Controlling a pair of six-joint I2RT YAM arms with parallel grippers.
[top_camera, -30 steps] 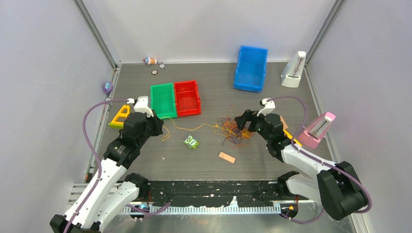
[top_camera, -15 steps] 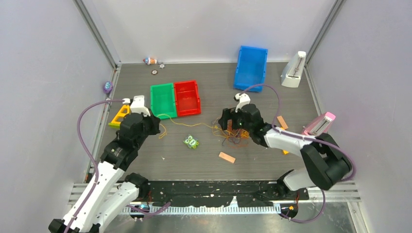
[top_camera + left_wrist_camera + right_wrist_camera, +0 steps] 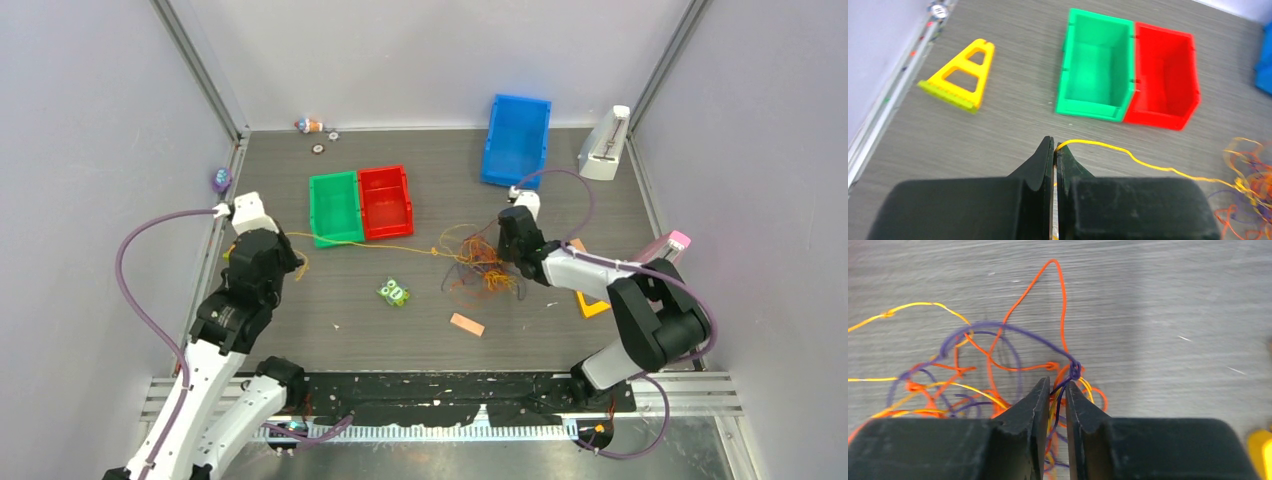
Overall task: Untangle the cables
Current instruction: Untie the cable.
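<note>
On the table (image 3: 420, 340), one cable tangle (image 3: 478, 265), three bins (image 3: 335, 207) (image 3: 385, 201) (image 3: 516, 140)

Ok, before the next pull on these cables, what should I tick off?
1. Left gripper shut on yellow strand: ok.
2. Strand runs unbroken to the tangle: ok.
3. Right gripper closed on tangle: ok.
4. Right gripper off the yellow strand: cannot tell.
5. Strand clear of green bin: ok.
6. Tangle free of knots: not ok, a purple knot sits at the right fingertips.
</note>
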